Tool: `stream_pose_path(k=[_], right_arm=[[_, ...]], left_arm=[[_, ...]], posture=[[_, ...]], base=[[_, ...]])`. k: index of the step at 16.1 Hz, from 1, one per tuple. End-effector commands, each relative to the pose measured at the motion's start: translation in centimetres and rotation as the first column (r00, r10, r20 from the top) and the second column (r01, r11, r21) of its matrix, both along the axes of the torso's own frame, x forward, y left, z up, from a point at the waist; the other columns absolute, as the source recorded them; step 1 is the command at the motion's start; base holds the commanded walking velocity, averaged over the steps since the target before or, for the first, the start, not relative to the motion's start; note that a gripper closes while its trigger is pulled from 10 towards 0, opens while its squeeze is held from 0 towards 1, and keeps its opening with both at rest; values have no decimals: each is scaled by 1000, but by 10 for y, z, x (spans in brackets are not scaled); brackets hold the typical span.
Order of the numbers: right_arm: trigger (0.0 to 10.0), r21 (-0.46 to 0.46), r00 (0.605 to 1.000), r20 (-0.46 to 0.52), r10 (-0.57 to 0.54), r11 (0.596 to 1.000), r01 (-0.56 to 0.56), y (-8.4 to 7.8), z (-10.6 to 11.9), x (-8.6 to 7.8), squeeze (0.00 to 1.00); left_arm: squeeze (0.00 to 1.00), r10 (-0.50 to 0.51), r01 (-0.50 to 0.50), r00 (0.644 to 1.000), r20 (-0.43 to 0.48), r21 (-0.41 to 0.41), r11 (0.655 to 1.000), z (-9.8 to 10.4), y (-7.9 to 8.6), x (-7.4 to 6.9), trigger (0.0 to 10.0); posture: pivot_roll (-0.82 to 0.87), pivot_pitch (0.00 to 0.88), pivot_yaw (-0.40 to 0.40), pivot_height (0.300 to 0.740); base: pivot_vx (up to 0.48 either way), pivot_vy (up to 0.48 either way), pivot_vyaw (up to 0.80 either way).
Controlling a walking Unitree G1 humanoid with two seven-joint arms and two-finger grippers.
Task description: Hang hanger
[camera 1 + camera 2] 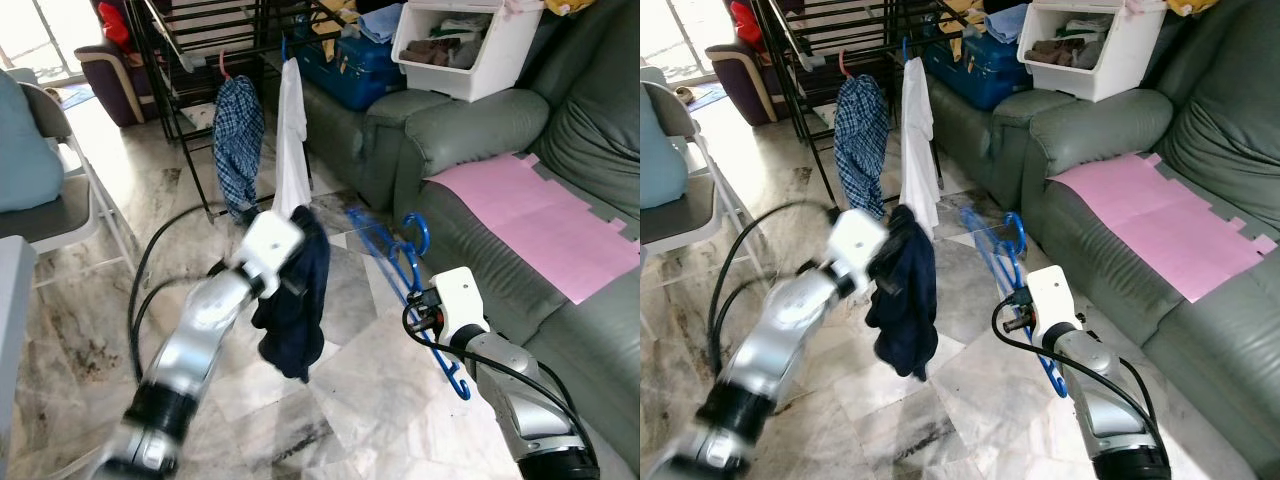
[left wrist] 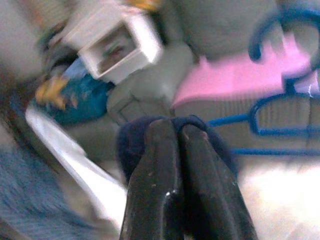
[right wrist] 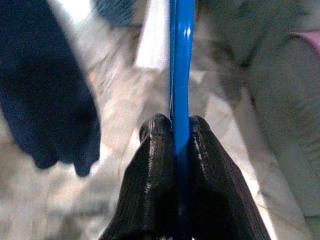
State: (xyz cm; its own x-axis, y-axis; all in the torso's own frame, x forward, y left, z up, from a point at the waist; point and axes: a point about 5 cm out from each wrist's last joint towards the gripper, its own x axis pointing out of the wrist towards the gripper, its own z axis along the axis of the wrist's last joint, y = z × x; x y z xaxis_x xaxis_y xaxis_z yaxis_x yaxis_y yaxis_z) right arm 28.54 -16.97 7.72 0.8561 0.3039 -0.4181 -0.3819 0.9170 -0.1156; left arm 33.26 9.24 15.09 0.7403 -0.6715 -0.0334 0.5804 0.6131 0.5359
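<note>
Right hand [image 3: 174,131]: seen in the right wrist view with both fingers pinched on the bar of the blue hanger [image 3: 180,60].
Left hand [image 2: 176,131]: in the left wrist view the fingers are pressed together on a fold of the dark navy garment [image 2: 131,145].
Left eye view: the blue hanger [image 1: 400,265] is held above the floor, just beside the sofa [image 1: 520,260], its hook uppermost; the navy garment [image 1: 298,300] is seen draped from the left arm, close beside the hanger but apart from it.
Right eye view: the drying rack [image 1: 830,40] is noted well apart beyond both arms, already carrying a checked garment [image 1: 860,140] and a white garment [image 1: 917,150].
Progress: hanger and garment are judged secured; the garment is not yet on the hanger, and nothing held has reached the rack.
Remaining: dressing the hanger, the approach, and hooking it on a rail.
</note>
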Motion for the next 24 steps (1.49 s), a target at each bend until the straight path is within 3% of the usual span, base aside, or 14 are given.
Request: stream_pose_path(k=[1, 3, 4, 5, 6, 7, 8, 11, 13, 15, 17, 20, 23, 24], right_arm=[[10000, -16, 998, -13, 68, 998, -68, 1, 3, -3, 0], [10000, -23, 990, -39, 137, 990, -138, -1, 4, -9, 0], [10000, -35, 985, -50, 168, 985, -170, -3, 5, -10, 0], [10000, -26, 980, -59, 190, 981, -192, -7, 9, -11, 0], [10000, -23, 977, -62, 202, 979, -204, -8, 11, -11, 0], [10000, -24, 975, -62, 212, 977, -214, -7, 11, -11, 0], [10000, -10, 968, -69, 242, 970, -243, -4, 13, -12, 0], [10000, 27, 940, -85, 332, 943, -331, 4, 15, -18, 0], [10000, 33, 934, -84, 347, 938, -345, 4, 20, -19, 0], [10000, 35, 932, -83, 354, 935, -352, 1, 23, -20, 0], [10000, 27, 923, -97, 372, 928, -371, -5, 26, -24, 0], [10000, 32, 904, -125, 409, 912, -408, -11, 31, -26, 0], [10000, 43, 894, -142, 424, 905, -422, -8, 26, -27, 0], [10000, 46, 889, -139, 436, 900, -434, -7, 27, -28, 0]], left_arm=[[0, -75, 63, 995, 69, 154, 986, 4, -3, 5, 10000], [0, -146, 117, 984, 102, 251, 961, 11, -7, 11, 10000], [0, -192, 138, 972, 136, 333, 933, 13, -8, 14, 10000], [0, -244, 129, 954, 176, 492, 861, 18, -4, 23, 10000], [0, -279, 122, 940, 199, 567, 815, 21, 1, 28, 10000], [0, -283, 119, 938, 198, 585, 803, 24, 3, 31, 10000], [0, -336, 91, 910, 244, 673, 734, 32, 9, 36, 10000], [0, -397, 93, 885, 245, 742, 664, 41, 16, 42, 10000], [0, -404, 29, 872, 277, 794, 607, 49, 25, 50, 10000], [0, -382, -16, 874, 299, 805, 594, 53, 31, 54, 10000], [0, -348, -53, 877, 332, 785, 617, 60, 31, 58, 10000], [0, -354, -67, 865, 355, 782, 620, 60, 32, 59, 10000], [0, -383, -40, 834, 396, 737, 674, 67, 26, 56, 10000], [0, -386, -35, 838, 386, 743, 668, 65, 28, 55, 10000]], posture=[[-93, 0, 35, 740], [-100, 0, 45, 740], [-104, 0, 49, 740], [-107, 0, 53, 740], [-106, 0, 54, 740], [-105, 0, 54, 740], [-102, 0, 52, 740], [-99, 0, 58, 740], [-108, 0, 69, 740], [-115, 0, 76, 740], [-118, 0, 79, 740], [-121, 0, 81, 740], [-123, 0, 87, 740], [-114, 0, 91, 740]], base=[[0, 0, 0], [0, 0, 0], [0, 0, 0], [0, 0, 0], [0, 0, 0], [0, 0, 0], [0, 0, 0], [0, 0, 0], [0, 0, 0], [0, 0, 0], [0, 0, 0], [0, 0, 0], [0, 0, 0], [0, 0, 0]])
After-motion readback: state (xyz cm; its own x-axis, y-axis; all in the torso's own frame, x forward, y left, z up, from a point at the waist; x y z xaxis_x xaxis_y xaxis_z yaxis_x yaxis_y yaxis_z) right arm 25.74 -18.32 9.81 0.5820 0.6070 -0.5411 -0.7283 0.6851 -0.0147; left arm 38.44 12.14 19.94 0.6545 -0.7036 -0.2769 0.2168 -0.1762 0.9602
